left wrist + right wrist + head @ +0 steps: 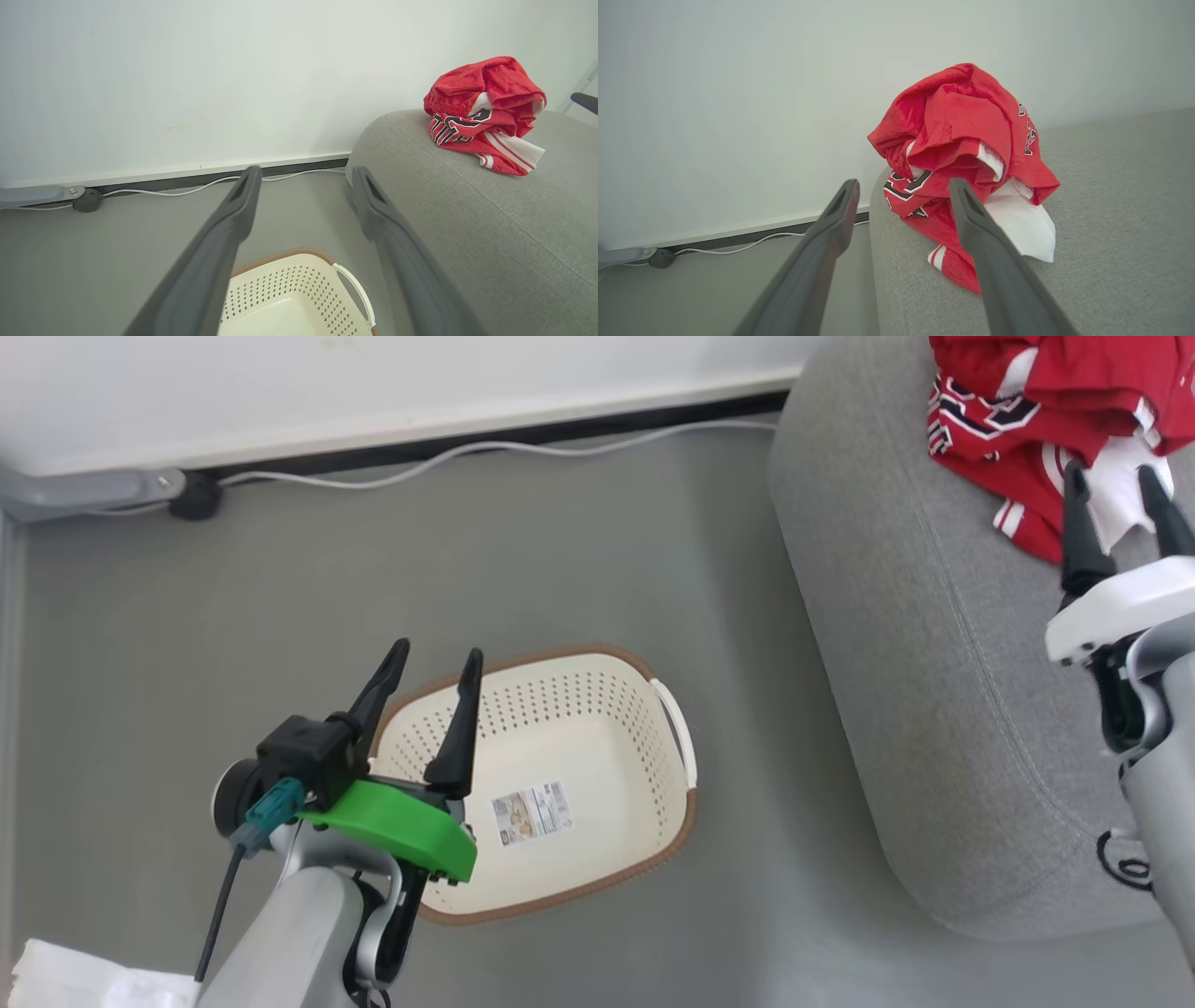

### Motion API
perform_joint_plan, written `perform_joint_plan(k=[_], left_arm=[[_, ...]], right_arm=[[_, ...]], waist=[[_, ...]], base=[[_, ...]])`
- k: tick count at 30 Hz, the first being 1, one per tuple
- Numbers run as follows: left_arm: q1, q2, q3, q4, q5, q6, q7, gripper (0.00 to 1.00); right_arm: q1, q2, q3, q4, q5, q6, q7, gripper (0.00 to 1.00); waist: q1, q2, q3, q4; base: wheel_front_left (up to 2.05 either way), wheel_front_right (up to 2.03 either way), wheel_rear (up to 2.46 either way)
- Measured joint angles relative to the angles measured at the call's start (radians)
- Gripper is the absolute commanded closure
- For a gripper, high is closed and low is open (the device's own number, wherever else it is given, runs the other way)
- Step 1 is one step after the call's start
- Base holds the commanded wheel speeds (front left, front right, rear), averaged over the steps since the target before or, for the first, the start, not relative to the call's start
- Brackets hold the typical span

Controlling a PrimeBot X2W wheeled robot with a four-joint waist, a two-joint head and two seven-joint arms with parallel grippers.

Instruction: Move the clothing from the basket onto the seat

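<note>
The red clothing (pixel 1027 420) lies in a crumpled heap on the grey seat (pixel 915 644) at the upper right; black-and-white lettering and white panels show on it (pixel 962 154) (pixel 486 112). The cream basket (pixel 597 709) with a brown rim stands on the floor, holding just a label sticker on its bottom. My left gripper (pixel 434 663) hovers open over the basket's far-left rim, nothing between its fingers. My right gripper (pixel 1116 476) is open just in front of the clothing heap, above the seat, holding nothing.
A white wall with a dark baseboard runs along the back, and a white cable (pixel 485 453) trails on the grey floor beside it. A grey bracket with a black foot (pixel 191 495) sits at the left. Something white (pixel 65 975) lies at the bottom-left corner.
</note>
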Motion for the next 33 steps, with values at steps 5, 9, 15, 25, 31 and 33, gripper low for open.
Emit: perform_joint_plan(k=[5, 9, 15, 25, 31, 33], left_arm=[[0.032, 0.002, 0.035, 0.014, -0.011, 0.026, -0.009, 0.00], [0.061, 0.012, 0.077, 0.029, -0.023, 0.048, -0.018, 0.00], [0.112, 0.041, 0.144, 0.045, -0.022, 0.070, -0.026, 0.00], [0.217, 0.073, 0.260, 0.050, -0.016, 0.083, -0.034, 0.00], [0.275, 0.083, 0.306, 0.044, 0.009, 0.091, -0.035, 0.00], [0.295, 0.083, 0.320, 0.041, 0.014, 0.092, -0.035, 0.00]], right_arm=[[0.053, 0.035, 0.018, -0.039, -0.009, 0.008, 0.000, 0.00], [0.095, 0.069, 0.032, -0.071, -0.016, 0.008, 0.000, 0.00], [0.167, 0.127, 0.059, -0.106, -0.019, 0.008, 0.000, 0.00], [0.277, 0.208, 0.120, -0.197, -0.058, -0.003, -0.001, 0.00], [0.331, 0.223, 0.130, -0.260, -0.087, -0.038, -0.001, 0.00], [0.353, 0.225, 0.131, -0.278, -0.096, -0.047, -0.001, 0.00]], waist=[[0.0000, 0.0000, -0.055, 0.035], [0.0000, 0.0000, -0.092, 0.067], [0.0000, 0.0000, -0.145, 0.110], [-0.0001, 0.0000, -0.217, 0.155], [-0.0001, 0.0000, -0.243, 0.158], [-0.0001, 0.0000, -0.249, 0.155]], base=[[0.00, 0.00, 0.00], [0.00, 0.00, 0.00], [0.00, 0.00, 0.00], [0.00, 0.00, 0.00], [0.00, 0.00, 0.00], [0.00, 0.00, 0.00]])
